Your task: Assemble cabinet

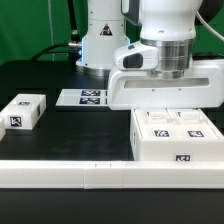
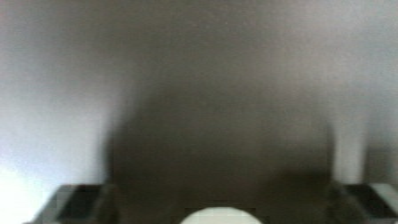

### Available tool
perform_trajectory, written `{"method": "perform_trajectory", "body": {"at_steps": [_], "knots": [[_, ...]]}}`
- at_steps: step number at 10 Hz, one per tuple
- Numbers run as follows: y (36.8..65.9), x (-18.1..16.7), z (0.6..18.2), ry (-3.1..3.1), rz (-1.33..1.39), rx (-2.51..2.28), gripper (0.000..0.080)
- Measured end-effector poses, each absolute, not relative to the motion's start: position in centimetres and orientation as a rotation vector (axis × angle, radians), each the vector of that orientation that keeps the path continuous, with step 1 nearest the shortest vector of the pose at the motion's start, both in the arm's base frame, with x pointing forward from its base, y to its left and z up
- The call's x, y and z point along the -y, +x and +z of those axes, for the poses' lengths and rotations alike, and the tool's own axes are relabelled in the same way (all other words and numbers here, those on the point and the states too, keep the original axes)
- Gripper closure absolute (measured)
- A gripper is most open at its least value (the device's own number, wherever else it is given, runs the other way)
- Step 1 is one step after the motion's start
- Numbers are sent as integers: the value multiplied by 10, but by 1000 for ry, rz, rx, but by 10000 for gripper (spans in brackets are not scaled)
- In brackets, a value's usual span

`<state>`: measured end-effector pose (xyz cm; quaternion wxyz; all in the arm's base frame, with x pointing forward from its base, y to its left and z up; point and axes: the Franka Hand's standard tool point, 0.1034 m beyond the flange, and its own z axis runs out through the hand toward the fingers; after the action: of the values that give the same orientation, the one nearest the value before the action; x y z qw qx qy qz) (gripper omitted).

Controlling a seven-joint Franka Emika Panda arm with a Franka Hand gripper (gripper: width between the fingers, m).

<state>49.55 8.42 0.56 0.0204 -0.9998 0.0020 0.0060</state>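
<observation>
The cabinet (image 1: 176,138), a large white box with black-and-white tags on its top and front, stands at the exterior view's right. My gripper (image 1: 160,106) hangs just behind the cabinet's far edge, and its fingertips are hidden behind the cabinet. A small white tagged drawer block (image 1: 22,112) lies apart at the exterior view's left. The wrist view is very blurred: my gripper (image 2: 222,205) shows only as two dark fingers (image 2: 79,204) set far apart, with dark blur and a small white rounded shape between them. Nothing is held.
The marker board (image 1: 86,97) lies flat behind, near the robot base (image 1: 100,45). A long white rail (image 1: 100,173) runs along the front of the black table (image 1: 70,135).
</observation>
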Motion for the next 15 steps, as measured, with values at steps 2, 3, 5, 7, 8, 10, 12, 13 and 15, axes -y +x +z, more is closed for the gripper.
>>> {"method": "perform_trajectory", "body": {"at_steps": [2, 3, 5, 7, 8, 10, 12, 13, 15], "knots": [[495, -85, 6, -3101, 19, -2, 579], [495, -85, 6, -3101, 19, 0, 623], [495, -85, 5, -3101, 20, 5, 788], [495, -85, 5, -3101, 20, 5, 796], [495, -85, 5, -3101, 20, 6, 797], [497, -83, 23, -3103, 25, 42, 797], [500, -83, 47, -3108, 47, 72, 797], [503, -83, 52, -3108, 37, 73, 797], [498, -83, 46, -3109, 56, 74, 797]]}}
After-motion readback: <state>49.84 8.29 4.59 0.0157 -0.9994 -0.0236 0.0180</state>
